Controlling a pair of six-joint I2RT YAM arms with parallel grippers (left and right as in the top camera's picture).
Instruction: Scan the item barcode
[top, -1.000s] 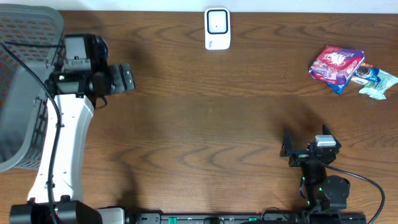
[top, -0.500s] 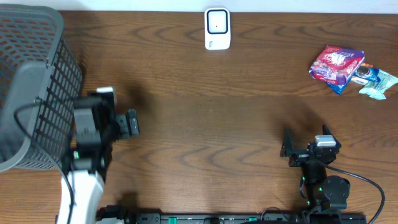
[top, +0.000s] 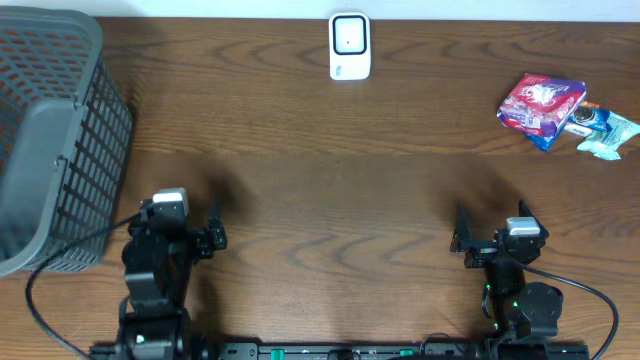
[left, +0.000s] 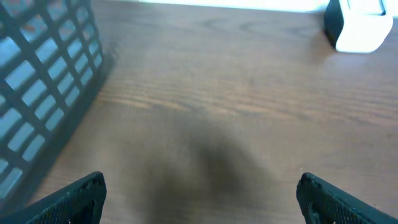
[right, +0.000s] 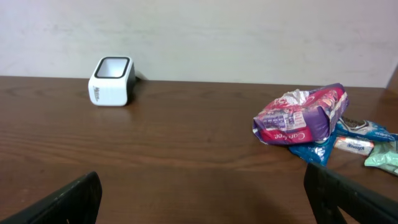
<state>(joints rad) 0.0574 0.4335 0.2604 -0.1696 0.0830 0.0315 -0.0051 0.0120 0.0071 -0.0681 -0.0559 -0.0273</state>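
From my console, nearest me at about 7 o'clock on the brown wood-grain table (top: 330, 180), the left gripper (top: 211, 236) sat low over the tabletop with its jaws spread wide. In its wrist camera the two black fingers (left: 74, 198) stood at opposite corners of the view with only bare wood between them, holding nothing and touching nothing.

At about 5 o'clock the right gripper (top: 461, 240) was likewise released, its jaws fully apart. Its dark fingertips (right: 62, 202) framed an open stretch of table, with nothing gripped.

Further out at 10 o'clock, a grey plastic mesh basket (top: 50, 130) stood at the left edge of the table, just beside the left arm. Its lattice wall filled the left side of that arm's wrist view.

At 2 o'clock, well apart from both grippers, lay the items. A crinkled pink-and-purple foil snack packet (top: 541, 105) rested partly on top of a blue biscuit packet (top: 585, 118). A small mint-green wrapper (top: 610, 135) touched that one's right end. I could not make out a barcode on any of them.

Farthest away at 12 o'clock, the white box-shaped barcode scanner (top: 349, 45) with its dark-rimmed window stood near the back edge, well clear of the packets and both arms.
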